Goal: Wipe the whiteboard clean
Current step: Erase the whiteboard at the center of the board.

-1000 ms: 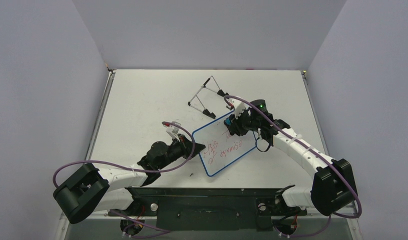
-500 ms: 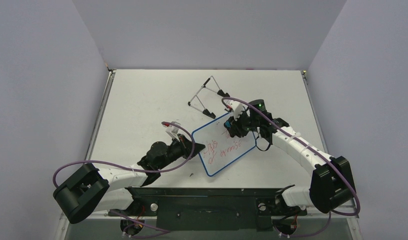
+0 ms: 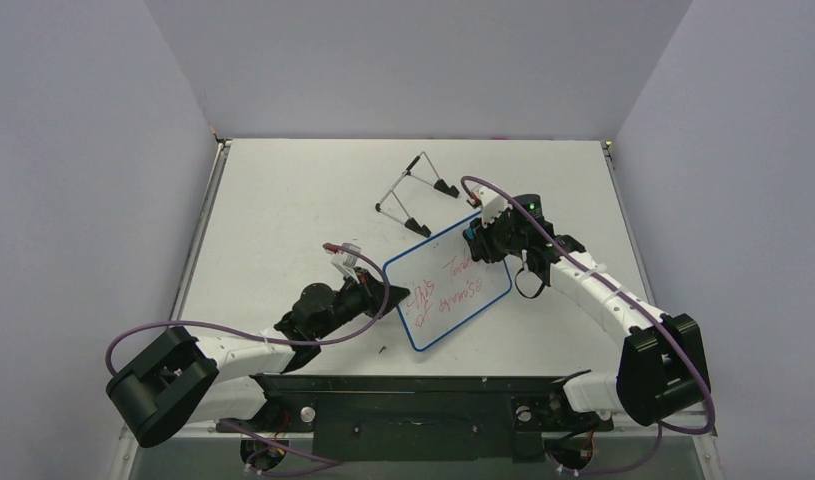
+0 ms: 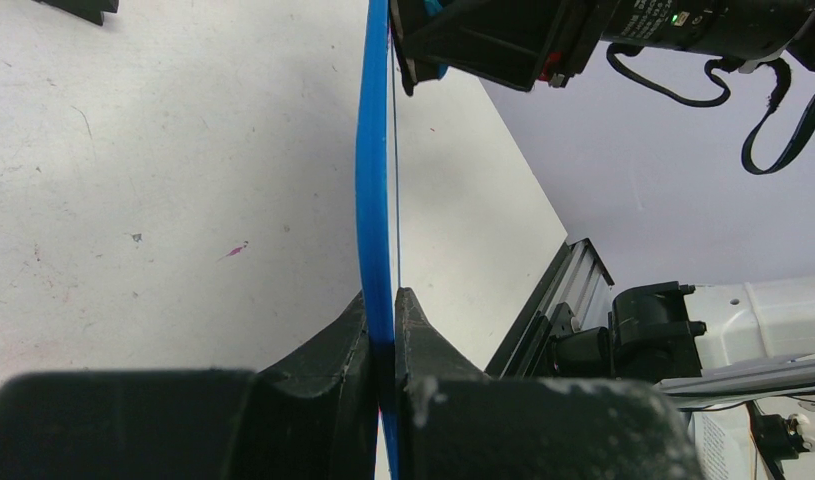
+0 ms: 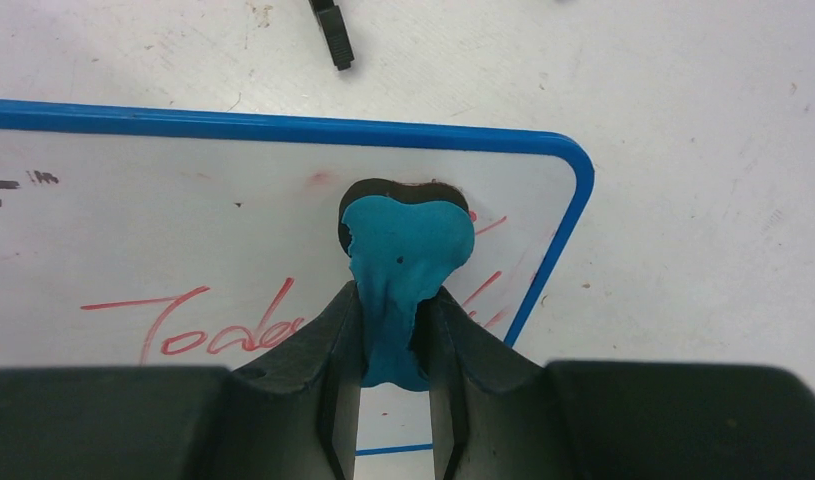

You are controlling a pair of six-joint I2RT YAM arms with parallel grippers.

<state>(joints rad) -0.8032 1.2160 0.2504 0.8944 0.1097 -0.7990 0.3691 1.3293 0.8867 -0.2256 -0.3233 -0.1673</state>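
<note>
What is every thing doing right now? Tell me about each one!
whiteboard: pinched at its blue edge, red writing on it, not wiped clean
left pincer: shut on the whiteboard's edge
right pincer: shut on the eraser
eraser: held against the whiteboard's face near a corner
easel stand: apart from the whiteboard, nothing on it
</note>
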